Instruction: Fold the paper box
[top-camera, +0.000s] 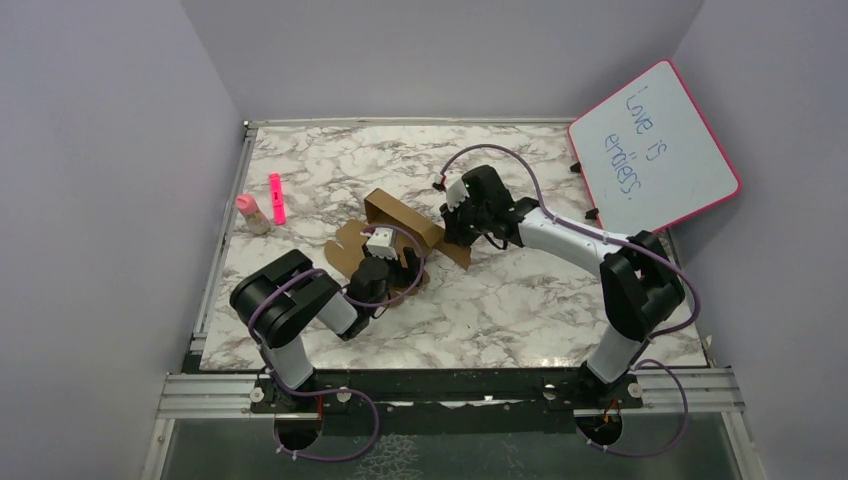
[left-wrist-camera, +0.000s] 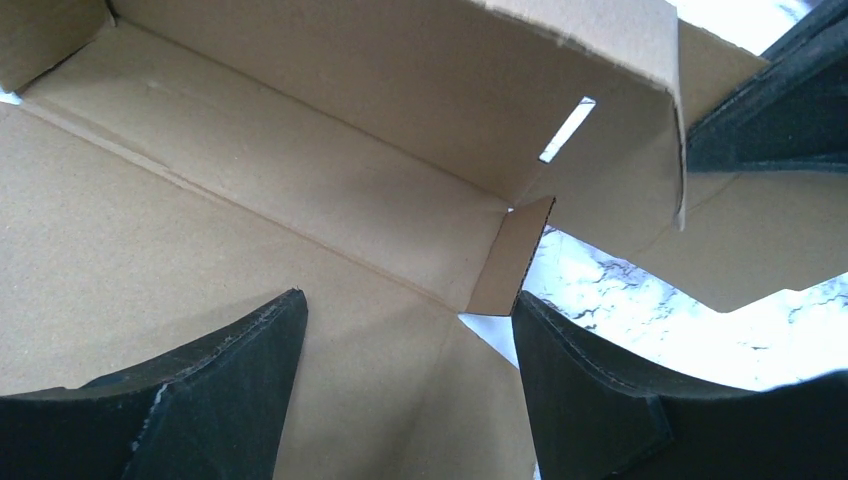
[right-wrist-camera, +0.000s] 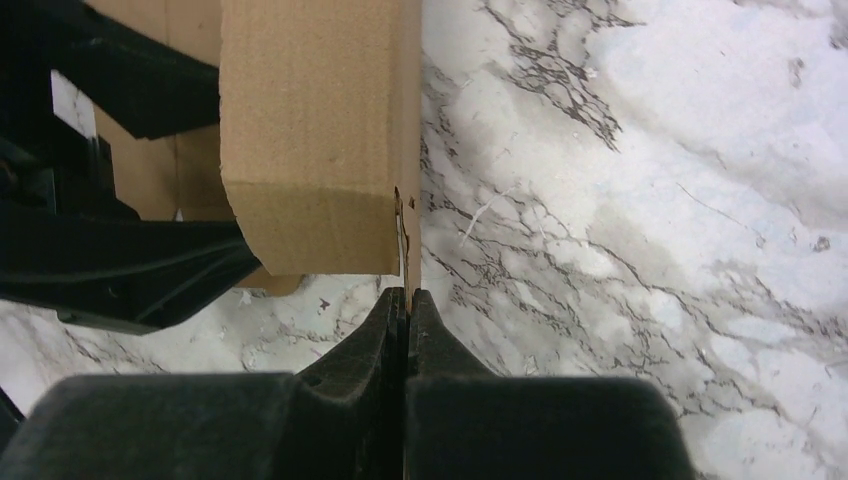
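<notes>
Near the centre of the marble bench (top-camera: 520, 300), a little toward 9 o'clock, lies the box (top-camera: 400, 215): brown unprinted cardboard, partly folded, with one long wall raised along its 12 o'clock side and flat panels spread toward 6 o'clock. The left hand (top-camera: 385, 258) reaches in from 7 o'clock and hangs over the flat panels. In its wrist view the fingers (left-wrist-camera: 200, 400) stand wide apart with bare cardboard showing between them, and they grip nothing. A raised wall with a narrow slot (left-wrist-camera: 567, 128) and a small upright tab (left-wrist-camera: 512, 255) lie just beyond the fingertips. The right hand (top-camera: 452, 236) meets the box at its 3 o'clock end. In its wrist view the fingers (right-wrist-camera: 385, 330) are pressed together on a thin cardboard edge at the corner of the raised wall, so this hand is pinched closed on the box. At 2 o'clock a pink-framed whiteboard (top-camera: 655, 150) leans at the bench corner. At 9 o'clock, well apart from the box, lie a pink highlighter (top-camera: 276, 197) and, just beside it, a small pink-capped bottle (top-camera: 251, 214).
</notes>
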